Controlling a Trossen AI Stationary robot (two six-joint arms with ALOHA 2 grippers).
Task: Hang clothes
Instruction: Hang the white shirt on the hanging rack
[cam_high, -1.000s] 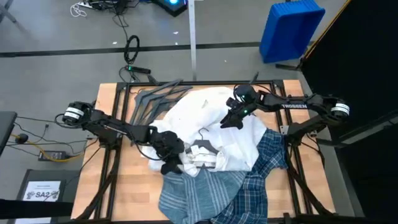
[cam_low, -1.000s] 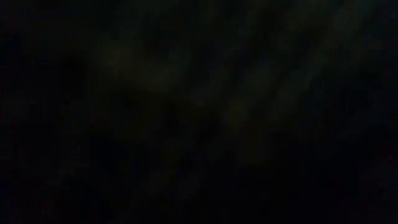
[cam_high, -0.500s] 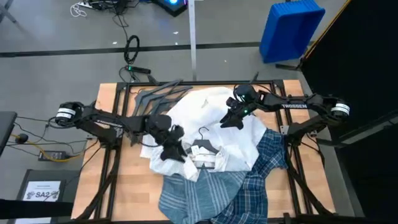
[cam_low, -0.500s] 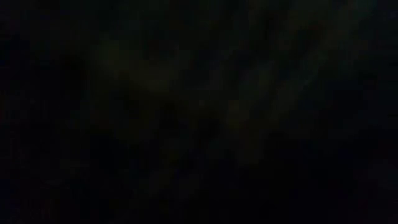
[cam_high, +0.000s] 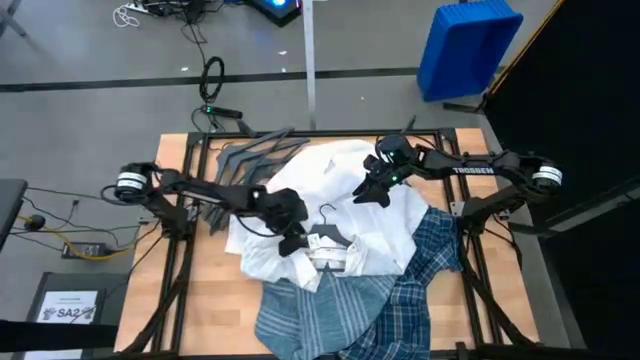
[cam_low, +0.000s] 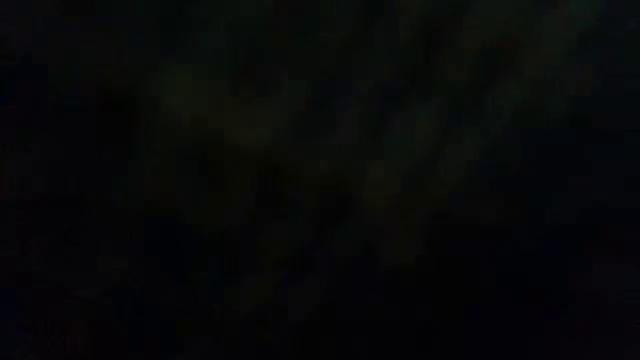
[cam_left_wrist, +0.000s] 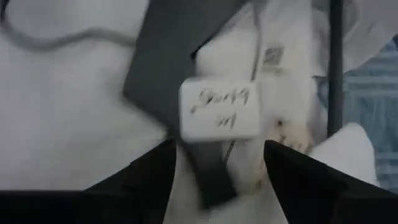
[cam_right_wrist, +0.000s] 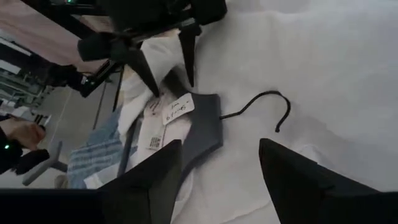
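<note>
The white shirt (cam_high: 330, 215) lies in a heap in the middle of the table (cam_high: 175, 300), with a dark hanger (cam_high: 325, 232) on top of it. The left gripper (cam_high: 297, 240) is right at the hanger, fingers spread apart w/ the hanger between them. The right gripper (cam_high: 368, 194) hovers over the shirt's far side, fingers apart too.

The left wrist view shows a white tag (cam_left_wrist: 219, 116) on the hanger — writing too blurry to read. The right wrist view shows the hanger's hook (cam_right_wrist: 264, 107). The low view is all black.

The striped shirt (cam_high: 320, 312) and plaid shirt (cam_high: 430, 262) hang off the near edge. More hangers (cam_high: 245, 155) sit at the far left. A blue bin (cam_high: 468, 45) stands on the floor.
</note>
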